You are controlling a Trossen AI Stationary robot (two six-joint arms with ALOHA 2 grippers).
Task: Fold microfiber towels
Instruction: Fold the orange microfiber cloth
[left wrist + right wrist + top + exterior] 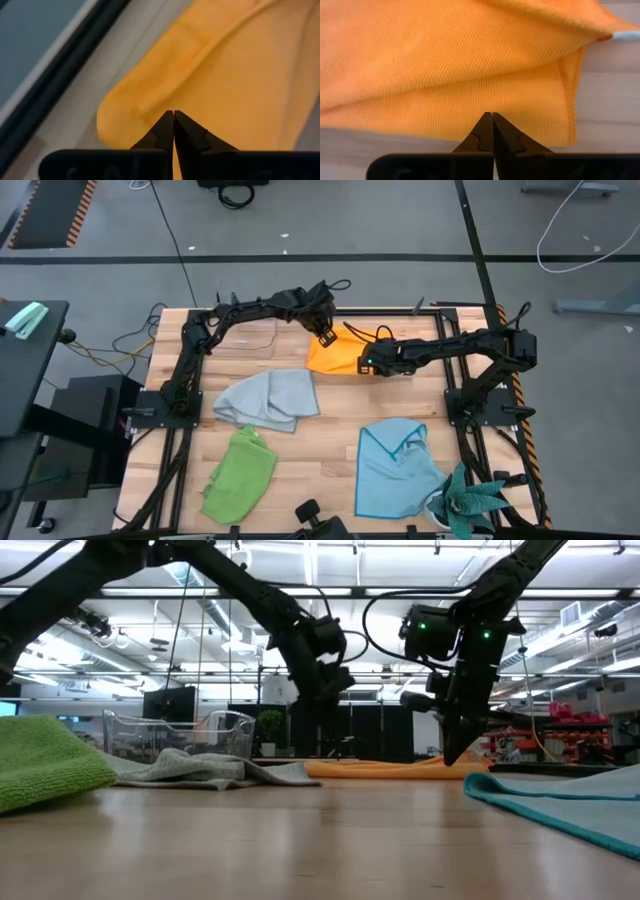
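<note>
Wooden planks form the table [330, 430], framed by dark rails, with two dark robot arms reaching in from its left and right sides toward the far edge. Four microfiber towels lie spread across it. Largest in spread is the light blue towel [395, 470], near the right front, one corner flipped over itself. To its left, a grey towel [268, 400] sits rumpled at mid-table, and a lime green towel [240, 475] lies bunched toward the front left. All three look unfolded and seem to be waiting their turn.

At the far centre lies the orange towel [335, 353], doubled over, judging by the layered edges in the right wrist view. Both arms meet over it, likely because it is the one being worked. The left gripper [326, 337] hangs just above its far edge, fingers pressed together, nothing between them. The right gripper [367, 366] is at its right edge, also closed and empty, tips pointing down close to the cloth.

A clear plastic box [180, 732] stands at the far left, and a teal spiky plant [470, 502] occupies the front right corner.
</note>
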